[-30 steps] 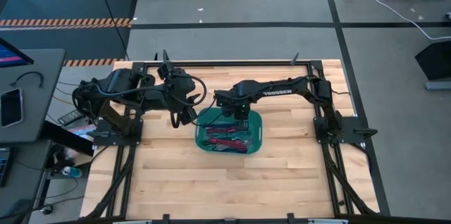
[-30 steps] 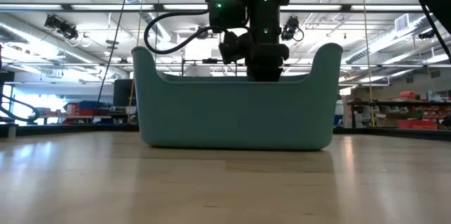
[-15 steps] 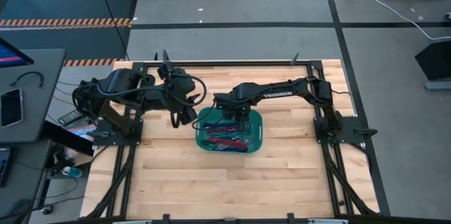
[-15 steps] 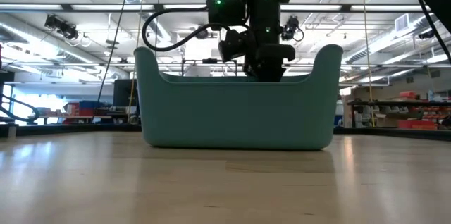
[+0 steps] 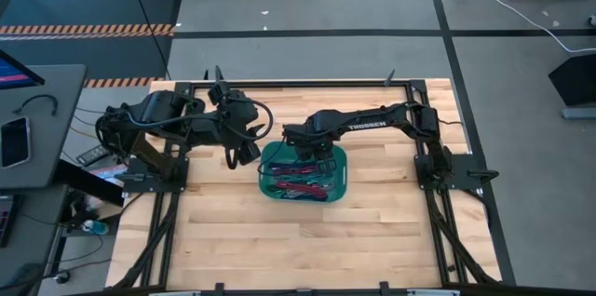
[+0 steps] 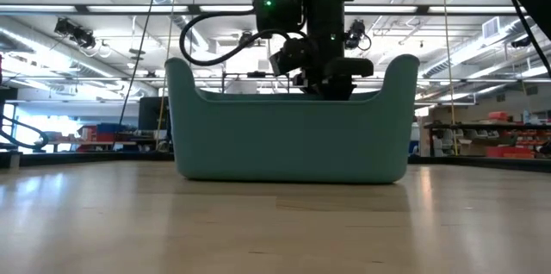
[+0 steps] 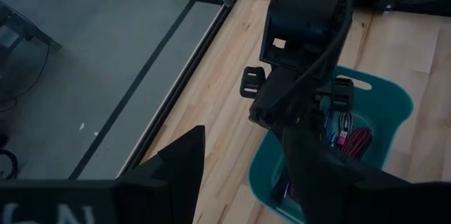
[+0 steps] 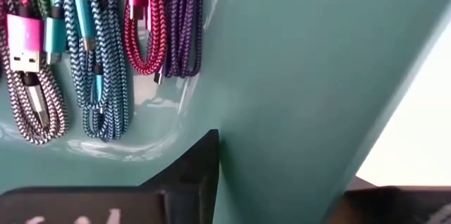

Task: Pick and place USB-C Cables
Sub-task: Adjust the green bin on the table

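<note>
A teal bin [image 5: 341, 177] stands mid-table on its base. Several short braided USB-C cables [image 5: 303, 182] lie on its floor. The right wrist view shows a pink-plugged black-and-white one [image 8: 28, 83], a cyan one [image 8: 95, 69], a magenta one [image 8: 144, 30] and a purple one [image 8: 184, 20]. My right gripper [image 5: 315, 154] is open at the bin's far end. One finger [image 8: 194, 175] is inside the far wall [image 8: 303, 76] and the other [image 8: 402, 199] is outside it. My left gripper [image 5: 244, 151] hovers open just left of the bin, holding nothing. My right gripper comes from above, pointing down, with its fingers on either side of the bin's far wall [image 7: 278, 146]. The inner finger lies close against that wall. I cannot tell whether it touches.
Bare wooden tabletop [image 5: 307, 240] lies on the near side of the bin. Black frame rails [image 5: 298, 82] run along the table's edges. The left arm's body [image 5: 158, 124] and its looped black wiring sit at the far left. A desk with a phone [image 5: 14, 142] stands off the table's left.
My right gripper has opened a little wider at the bin's far end. In the low view it still shows at about the same height above the rim. The left arm has kept still.
</note>
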### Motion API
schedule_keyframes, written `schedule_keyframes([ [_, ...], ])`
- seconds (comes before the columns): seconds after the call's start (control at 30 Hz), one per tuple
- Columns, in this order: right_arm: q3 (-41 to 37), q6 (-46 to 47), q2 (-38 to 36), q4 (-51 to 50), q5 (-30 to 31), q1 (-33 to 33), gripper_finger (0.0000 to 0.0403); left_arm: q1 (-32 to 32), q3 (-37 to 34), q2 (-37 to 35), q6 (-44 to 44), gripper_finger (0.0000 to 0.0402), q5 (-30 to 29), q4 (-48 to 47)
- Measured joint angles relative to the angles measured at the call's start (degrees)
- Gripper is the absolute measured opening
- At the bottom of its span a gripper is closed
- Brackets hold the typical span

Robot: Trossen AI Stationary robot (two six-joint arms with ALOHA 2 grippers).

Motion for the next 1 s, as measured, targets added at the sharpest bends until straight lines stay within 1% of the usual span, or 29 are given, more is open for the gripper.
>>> schedule_keyframes([
  [0.17,0.0,0.1,-0.4,0.2,-0.9,0.2,0.0125,0.0,0.0,0.0,0.5,0.0199,0.0,0.0],
  [0.5,0.0,-0.3,-0.5,0.3,-1.3,3.1,0.0125,0.0,0.0,0.0,0.4,0.0199,0.0,0.0],
  [0.83,0.0,-2.8,-0.5,-2.6,3.6,2.3,0.0125,0.0,0.0,0.0,0.4,0.0199,0.0,0.0],
  [1.0,0.7,-2.8,-2.1,-2.4,3.8,1.9,0.0125,0.0,0.0,0.0,0.4,0.0199,0.0,0.0],
])
